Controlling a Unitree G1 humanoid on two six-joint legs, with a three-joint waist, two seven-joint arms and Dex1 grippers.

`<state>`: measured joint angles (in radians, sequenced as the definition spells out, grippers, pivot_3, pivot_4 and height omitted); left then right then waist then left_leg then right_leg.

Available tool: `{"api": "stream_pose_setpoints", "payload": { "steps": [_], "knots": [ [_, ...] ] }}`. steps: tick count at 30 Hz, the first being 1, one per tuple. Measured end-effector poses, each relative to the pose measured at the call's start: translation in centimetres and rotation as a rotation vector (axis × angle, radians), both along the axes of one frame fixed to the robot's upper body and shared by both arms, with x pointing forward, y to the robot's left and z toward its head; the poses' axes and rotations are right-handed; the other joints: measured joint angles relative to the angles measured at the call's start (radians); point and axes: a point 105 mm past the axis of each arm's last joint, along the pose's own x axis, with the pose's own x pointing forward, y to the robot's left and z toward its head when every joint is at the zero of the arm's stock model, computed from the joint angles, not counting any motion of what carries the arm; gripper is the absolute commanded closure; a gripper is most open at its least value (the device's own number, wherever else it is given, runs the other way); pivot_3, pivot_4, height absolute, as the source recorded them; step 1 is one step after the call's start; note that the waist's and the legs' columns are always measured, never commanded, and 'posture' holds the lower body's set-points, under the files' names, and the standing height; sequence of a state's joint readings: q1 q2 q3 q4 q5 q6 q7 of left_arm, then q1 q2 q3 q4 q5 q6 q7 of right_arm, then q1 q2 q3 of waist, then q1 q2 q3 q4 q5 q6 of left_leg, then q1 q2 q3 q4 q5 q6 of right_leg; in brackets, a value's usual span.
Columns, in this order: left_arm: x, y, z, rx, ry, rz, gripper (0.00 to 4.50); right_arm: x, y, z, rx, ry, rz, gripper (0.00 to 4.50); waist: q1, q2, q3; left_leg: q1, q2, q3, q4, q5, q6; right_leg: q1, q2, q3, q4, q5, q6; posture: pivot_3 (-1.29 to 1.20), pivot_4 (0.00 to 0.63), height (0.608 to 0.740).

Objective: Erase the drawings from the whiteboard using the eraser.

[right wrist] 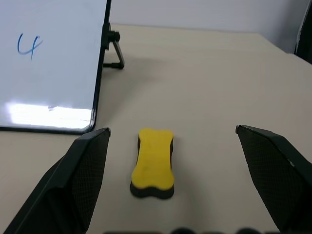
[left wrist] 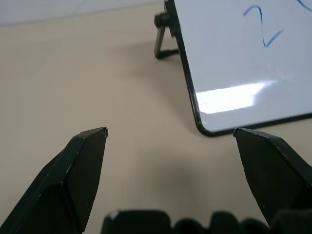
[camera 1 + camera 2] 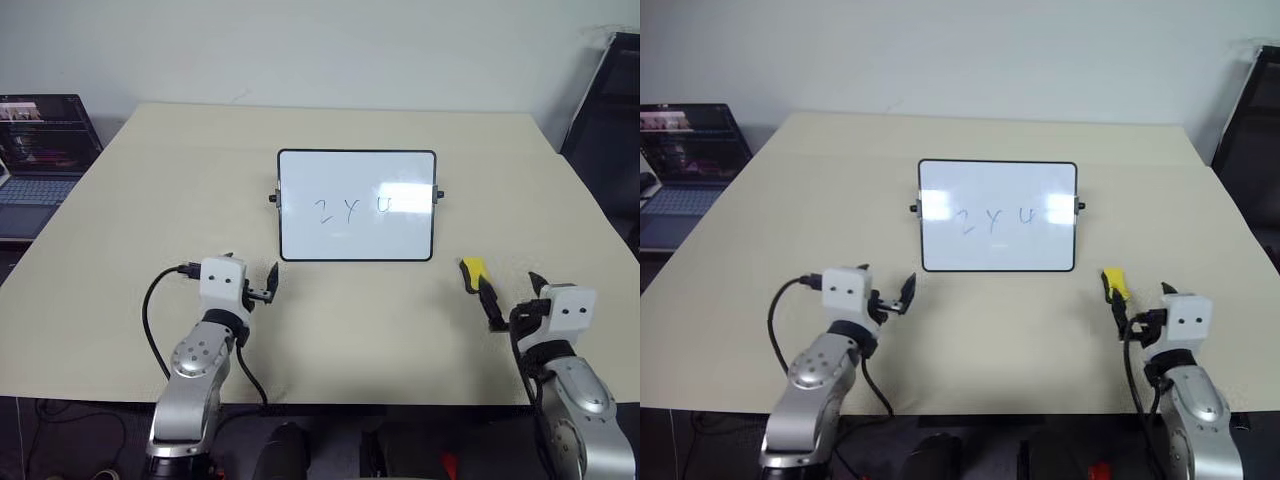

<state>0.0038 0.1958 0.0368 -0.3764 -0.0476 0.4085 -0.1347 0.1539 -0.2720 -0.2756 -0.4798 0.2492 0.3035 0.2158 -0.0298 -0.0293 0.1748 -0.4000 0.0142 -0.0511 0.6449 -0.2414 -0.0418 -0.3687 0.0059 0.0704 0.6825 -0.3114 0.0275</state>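
Glossy whiteboard (matt table)

Both eye views look forward and down from head height over the desk, sharing the whiteboard. Each wrist view sits low and close, facing forward along the desk, catching a whiteboard edge.

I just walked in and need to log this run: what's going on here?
A two-armed robot faces a small whiteboard standing on a table, with drawings not yet wiped off. The yellow eraser lies on the table right of the board, between the open fingers of the right gripper, not yet gripped. The left gripper is open near the board's lower left corner.
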Motion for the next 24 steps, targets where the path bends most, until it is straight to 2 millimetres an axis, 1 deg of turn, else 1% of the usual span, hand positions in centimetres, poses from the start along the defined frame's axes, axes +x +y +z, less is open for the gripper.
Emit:
{"api": "stream_pose_setpoints", "payload": {
  "steps": [2,3,6,8,11,13,16,19,20,21,23,24],
  "knots": [
    [0.0,-0.4,0.0,-0.008,-0.005,-0.010,0.00,0.1,-0.3,0.5,-0.018,-0.005,0.003,0.02,0.000,0.000,0.000,0.000,0.000,0.000,0.000,0.000,0.000,0.000,0.000,0.000,0.000,0.000,0.000,0.00,0.150,0.740],
    [0.0,-0.5,-0.1,-0.011,-0.010,-0.012,0.00,0.1,-0.5,0.4,-0.030,0.006,0.004,0.02,0.001,0.000,0.000,0.000,0.000,0.000,0.000,0.000,0.000,0.000,0.000,0.000,0.000,0.000,0.000,0.00,0.150,0.740],
    [0.0,-0.4,-1.2,-0.019,0.016,0.006,0.00,-0.5,-1.1,-0.7,-0.036,0.058,-0.008,0.02,0.002,0.001,-0.001,0.000,0.000,0.000,-0.001,0.000,0.000,0.000,0.000,0.000,0.000,0.000,0.000,0.00,0.150,0.740],
    [0.0,-0.7,-1.6,-0.017,0.031,-0.013,0.00,-0.8,-1.5,-0.8,-0.041,0.073,-0.024,0.02,0.001,0.001,-0.001,0.000,0.000,0.001,-0.001,0.000,0.000,0.000,0.000,0.000,0.000,0.000,0.000,0.00,0.150,0.740],
    [0.2,-1.1,-1.4,-0.003,0.014,-0.083,0.00,-1.1,-2.3,0.5,-0.064,0.044,-0.057,0.02,0.001,0.002,-0.001,0.000,0.000,0.000,-0.001,0.000,0.000,0.000,0.000,0.000,0.000,0.000,0.000,0.00,0.150,0.740],
    [0.4,-1.2,-1.0,0.003,-0.004,-0.131,0.00,-1.3,-2.3,1.0,-0.050,0.031,-0.054,0.02,0.000,0.002,-0.001,0.000,0.000,0.000,-0.001,0.000,0.000,0.000,0.001,0.000,0.000,0.000,0.000,0.00,0.150,0.740],
    [0.5,-1.3,0.1,0.006,-0.030,-0.221,0.00,-1.1,-1.8,1.2,0.008,0.043,-0.017,0.02,-0.002,0.002,-0.001,0.000,0.001,0.001,-0.001,0.000,0.000,0.000,0.001,0.000,0.000,0.000,0.000,0.00,0.150,0.740],
    [0.9,-0.6,1.8,0.014,-0.048,-0.314,0.00,-0.7,0.1,1.9,0.113,0.055,0.100,0.02,-0.003,0.003,-0.001,0.000,0.001,0.001,0.000,0.000,0.000,0.000,0.001,0.000,0.001,0.000,0.000,0.00,0.150,0.740],
    [1.1,-0.3,2.6,0.030,-0.047,-0.359,0.00,-0.7,0.8,2.2,0.131,0.066,0.147,0.02,-0.002,0.003,-0.001,0.000,0.001,0.000,0.000,0.000,0.000,0.000,0.002,-0.001,0.001,0.000,0.000,0.00,0.150,0.740],
    [1.4,-0.2,3.8,0.058,-0.055,-0.416,0.00,-0.5,1.4,2.7,0.133,0.074,0.186,0.02,-0.002,0.003,-0.001,0.000,0.001,0.000,0.000,0.000,0.000,-0.001,0.003,-0.001,0.001,0.000,0.000,0.00,0.150,0.740],
    [1.7,-0.5,6.2,0.113,-0.084,-0.529,0.00,0.0,1.9,3.5,0.121,0.082,0.212,0.02,-0.001,0.003,-0.001,0.000,-0.001,0.001,0.000,0.000,0.000,0.000,0.004,-0.002,0.000,0.000,0.000,0.00,0.150,0.740],
    [1.7,-1.0,7.1,0.133,-0.097,-0.578,0.00,0.2,2.1,3.6,0.110,0.098,0.211,0.02,0.001,0.003,-0.001,0.000,-0.001,0.001,0.000,0.000,0.001,0.000,0.003,-0.002,-0.001,0.000,0.000,0.00,0.150,0.740]
  ]
}}
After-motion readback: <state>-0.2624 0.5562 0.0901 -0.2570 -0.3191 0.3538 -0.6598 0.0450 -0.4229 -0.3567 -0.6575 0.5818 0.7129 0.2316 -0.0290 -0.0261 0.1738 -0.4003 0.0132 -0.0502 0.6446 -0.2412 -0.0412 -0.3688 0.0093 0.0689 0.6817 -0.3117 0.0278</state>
